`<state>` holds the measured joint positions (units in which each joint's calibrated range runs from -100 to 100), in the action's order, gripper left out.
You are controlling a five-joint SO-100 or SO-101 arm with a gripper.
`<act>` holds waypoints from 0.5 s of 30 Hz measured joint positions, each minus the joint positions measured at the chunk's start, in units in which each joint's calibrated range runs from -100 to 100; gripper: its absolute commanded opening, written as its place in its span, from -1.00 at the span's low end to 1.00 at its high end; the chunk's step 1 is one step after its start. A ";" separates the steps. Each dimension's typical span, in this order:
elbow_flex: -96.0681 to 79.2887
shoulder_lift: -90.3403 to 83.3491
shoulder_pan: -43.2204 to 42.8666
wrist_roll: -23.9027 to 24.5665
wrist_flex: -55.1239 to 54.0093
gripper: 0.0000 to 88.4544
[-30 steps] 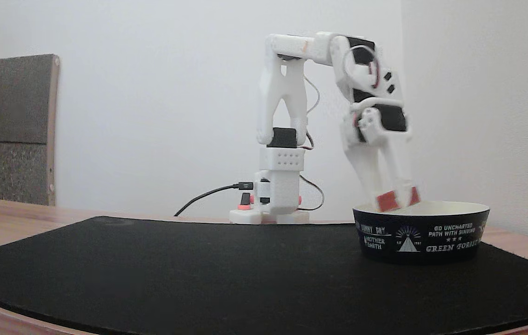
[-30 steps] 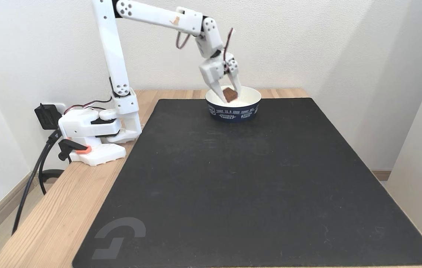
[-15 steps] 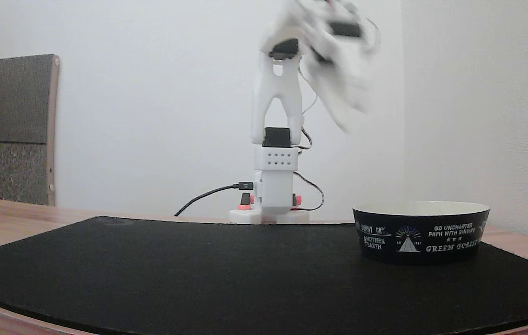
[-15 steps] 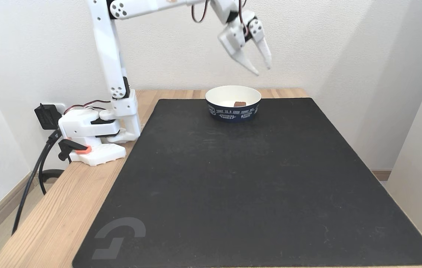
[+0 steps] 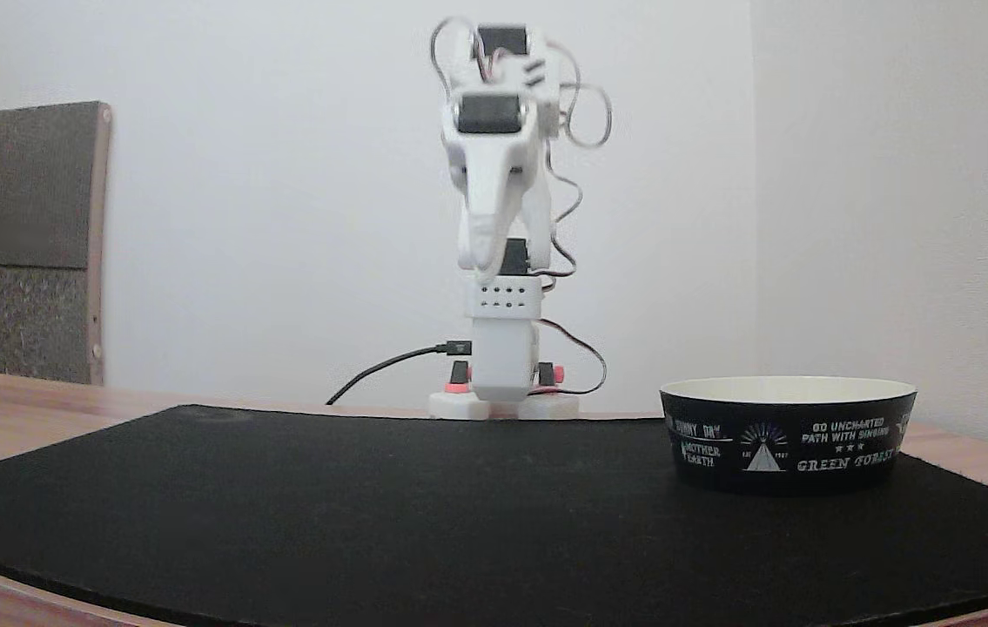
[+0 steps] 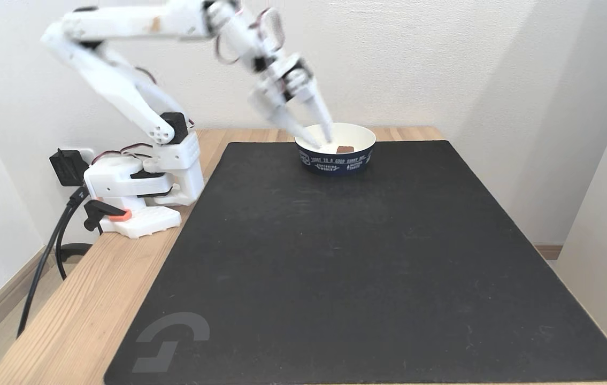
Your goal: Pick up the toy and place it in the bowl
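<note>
— Pale walls behind, wooden table (image 6: 84, 315) below, black mat (image 6: 367, 256) spread over most of it. Where's the toy?

— Toy (image 6: 344, 148): lying inside the bowl (image 6: 335, 161), on the cream floor, toward the right and close to the near wall as seen from the high fixed view. Touched by nothing. Hidden behind the bowl's black wall (image 5: 789, 444) in the low fixed view.

— And the bowl?

— Upright on the mat, near its far edge in the high view, at the right in the low one. White lettering and a pyramid emblem on the outside.

— Gripper?

— Gripper (image 6: 318, 140): blurred, but spread apart and gripping nothing, both white fingers (image 6: 320, 115) pointing down and to the right. Tips overlapping the bowl's left rim in the high view; in the low view seen well up in front of the arm's base (image 5: 500, 374) and off to the left of the bowl (image 5: 483, 252), so above the mat, not down in the bowl. Closing state not readable from that low view, head-on and soft.

— Rest of the arm?

— Folded: lower link leaning back to the left, upper link running level to the right, wrist bending down. Base (image 6: 137, 187) clamped at the table's left edge, beside the mat, black cable (image 6: 49, 246) dropping off toward the floor. Grey padded board (image 5: 19, 244) against the wall at the left of the low view.
</note>
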<state>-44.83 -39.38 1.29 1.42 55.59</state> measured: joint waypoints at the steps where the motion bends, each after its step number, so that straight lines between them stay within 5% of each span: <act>1: -4.63 -3.83 -0.08 -0.26 -0.59 -0.85; 15: -48.56 -48.46 -0.08 -0.26 -1.18 -0.84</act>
<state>-93.39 -87.84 1.21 1.16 54.41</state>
